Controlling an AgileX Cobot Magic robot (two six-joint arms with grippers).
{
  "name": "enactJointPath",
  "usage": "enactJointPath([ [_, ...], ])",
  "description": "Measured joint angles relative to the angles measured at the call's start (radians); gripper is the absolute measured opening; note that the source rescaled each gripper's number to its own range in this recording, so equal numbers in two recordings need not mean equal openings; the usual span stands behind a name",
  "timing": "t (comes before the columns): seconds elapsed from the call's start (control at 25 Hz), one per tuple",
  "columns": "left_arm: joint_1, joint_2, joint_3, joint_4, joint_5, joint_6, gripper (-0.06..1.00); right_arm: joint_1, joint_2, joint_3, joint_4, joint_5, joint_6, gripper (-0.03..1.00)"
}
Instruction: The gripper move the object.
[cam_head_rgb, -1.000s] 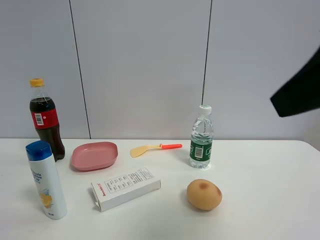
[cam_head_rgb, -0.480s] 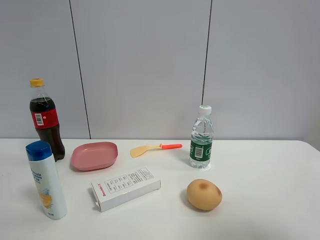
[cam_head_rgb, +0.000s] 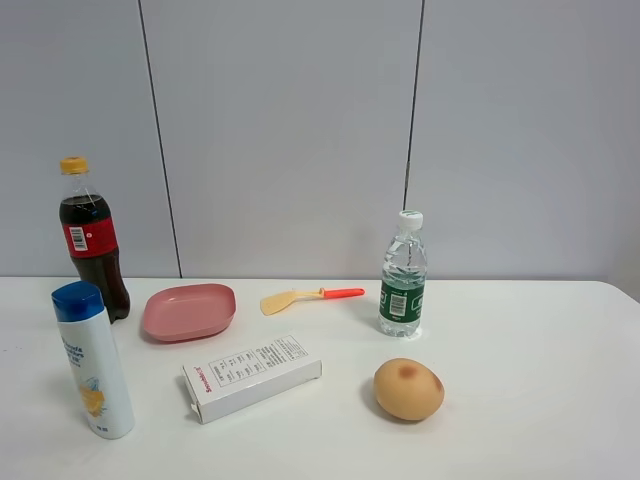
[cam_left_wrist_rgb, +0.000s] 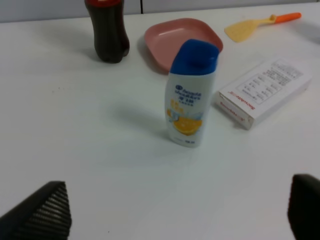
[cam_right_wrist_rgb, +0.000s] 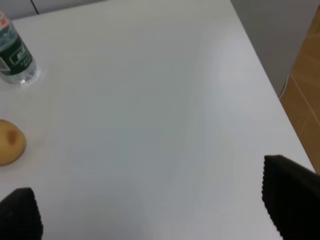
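Standing lotion bottle (cam_left_wrist_rgb: 192, 93), ahead of spread jaws

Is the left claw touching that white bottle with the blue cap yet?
Apart. The left wrist view shows the tool open, with bare table between its fingertips and the white bottle.

Print on white bottle (cam_left_wrist_rgb: 190, 95), box (cam_left_wrist_rgb: 265, 91): too blurred, illegible.
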Motion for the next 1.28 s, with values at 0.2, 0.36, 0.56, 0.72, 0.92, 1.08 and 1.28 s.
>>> enactJointPath([
  [0.2,0.0,0.0,0.0,0.0,0.0,0.0,1.0,-0.001,-0.085,0.0,0.0,0.001,0.012,0.82],
  [0.36,0.0,0.0,0.0,0.0,0.0,0.0,1.0,-0.001,-0.134,0.001,0.001,0.014,0.013,0.82],
  [0.56,0.0,0.0,0.0,0.0,0.0,0.0,1.0,-0.001,-0.175,0.107,0.036,0.023,0.013,0.82],
  [0.72,0.0,0.0,0.0,0.0,0.0,0.0,1.0,-0.004,-0.175,0.176,0.085,-0.018,-0.021,0.82],
  [0.92,0.0,0.0,0.0,0.0,0.0,0.0,1.0,-0.004,-0.175,0.195,0.098,-0.058,-0.054,0.82],
  [1.08,0.0,0.0,0.0,0.0,0.0,0.0,1.0,-0.004,-0.175,0.198,0.103,-0.058,-0.057,0.82],
  [1.28,0.0,0.0,0.0,0.0,0.0,0.0,1.0,-0.004,-0.175,0.198,0.109,-0.058,-0.064,0.82],
])
